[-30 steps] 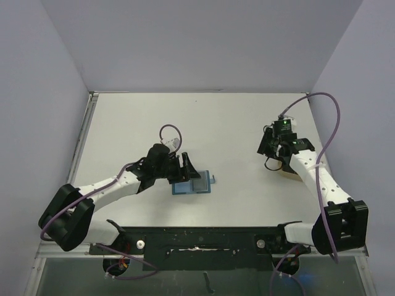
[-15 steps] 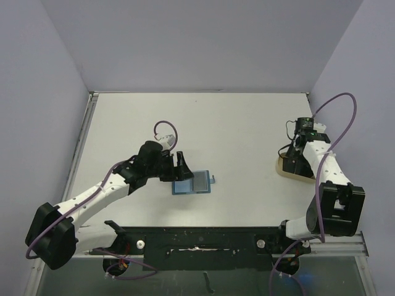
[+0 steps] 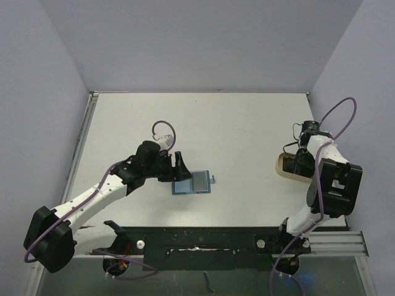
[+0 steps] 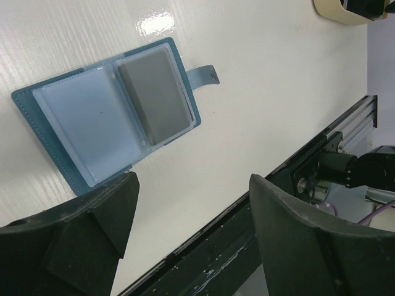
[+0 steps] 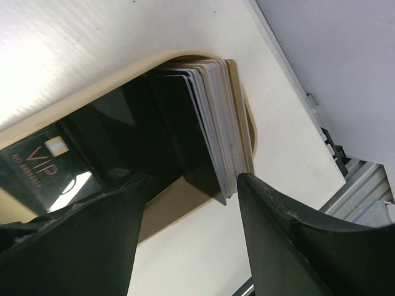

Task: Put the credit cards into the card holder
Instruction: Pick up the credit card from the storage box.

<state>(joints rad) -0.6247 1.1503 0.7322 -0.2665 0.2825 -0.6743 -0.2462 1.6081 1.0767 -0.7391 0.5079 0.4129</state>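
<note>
The teal-blue card holder [image 3: 192, 184] lies open on the table, lighter blue inside [image 4: 111, 117], with a grey card [image 4: 154, 95] in its right half and its snap tab [image 4: 203, 75] pointing right. My left gripper [image 3: 179, 166] is open and empty, just left of the holder and above it [image 4: 194, 237]. My right gripper [image 3: 301, 163] is open over a tan dish [image 3: 284, 165]. In the right wrist view a stack of credit cards [image 5: 216, 139] stands on edge in the dish [image 5: 123, 73] beside a black VIP card [image 5: 46, 163]. The open right gripper [image 5: 191, 237] hovers at the stack's lower end, holding nothing.
The table's right wall and edge rail [image 5: 321, 132] lie close beside the dish. The black front rail [image 4: 247, 246] runs along the near table edge below the holder. The tan dish also shows at the far corner of the left wrist view [image 4: 336, 9].
My right arm has swung right and folded back, bringing its gripper down over the tan dish. My left gripper has drawn slightly left, away from the open holder.
</note>
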